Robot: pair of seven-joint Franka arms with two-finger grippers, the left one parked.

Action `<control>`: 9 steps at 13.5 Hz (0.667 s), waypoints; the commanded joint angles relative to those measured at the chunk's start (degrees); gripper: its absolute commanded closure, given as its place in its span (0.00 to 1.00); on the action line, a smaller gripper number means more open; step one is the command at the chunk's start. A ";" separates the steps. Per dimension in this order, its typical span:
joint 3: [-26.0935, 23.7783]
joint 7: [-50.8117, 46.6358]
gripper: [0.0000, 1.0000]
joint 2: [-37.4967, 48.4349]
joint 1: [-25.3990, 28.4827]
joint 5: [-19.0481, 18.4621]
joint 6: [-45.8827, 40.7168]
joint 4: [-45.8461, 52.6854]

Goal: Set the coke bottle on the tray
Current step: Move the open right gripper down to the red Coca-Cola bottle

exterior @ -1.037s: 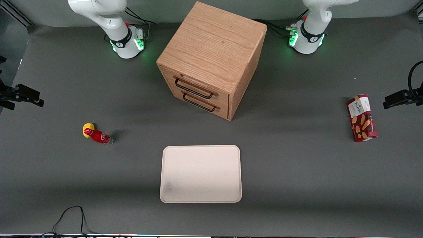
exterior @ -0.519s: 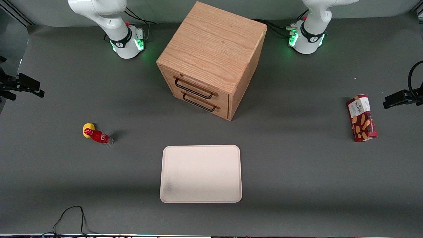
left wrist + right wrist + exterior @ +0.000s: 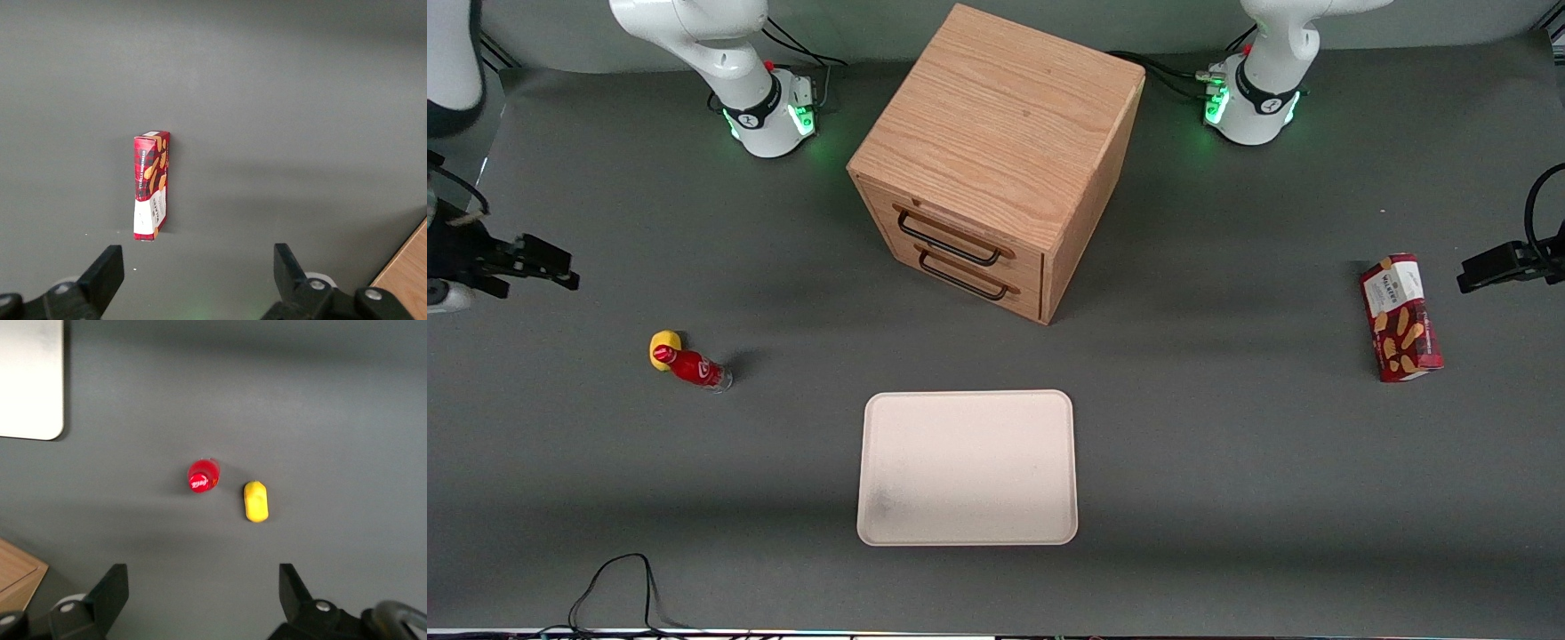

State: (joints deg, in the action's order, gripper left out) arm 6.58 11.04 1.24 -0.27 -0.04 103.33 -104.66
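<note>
The coke bottle [image 3: 692, 366] stands upright on the grey table toward the working arm's end; its red cap and red label show. From straight above, the right wrist view shows the coke bottle [image 3: 202, 479] as a red cap. The cream-pink tray [image 3: 967, 467] lies flat near the table's front edge, and one rounded corner of the tray [image 3: 30, 380] shows in the wrist view. My right gripper [image 3: 559, 268] hangs above the table's end, farther from the front camera than the bottle. The gripper [image 3: 203, 585] is open wide, with nothing between its fingers.
A small yellow lump [image 3: 665, 341] lies close to the bottle, not touching it; the wrist view shows the lump [image 3: 255, 501] beside the bottle. A wooden two-drawer cabinet [image 3: 996, 160] stands mid-table. A red biscuit box [image 3: 1400, 317] lies toward the parked arm's end. A black cable [image 3: 618, 582] loops at the front edge.
My right gripper has come inward over the table's end, closer to the bottle, and more of the arm shows. The bottle, lump and tray have not moved.
</note>
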 commanded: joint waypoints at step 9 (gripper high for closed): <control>0.27 1.27 0.00 -3.34 0.80 3.55 25.15 -17.51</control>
State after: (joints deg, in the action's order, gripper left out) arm 6.50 11.04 -1.33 -0.18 1.97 124.80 -120.23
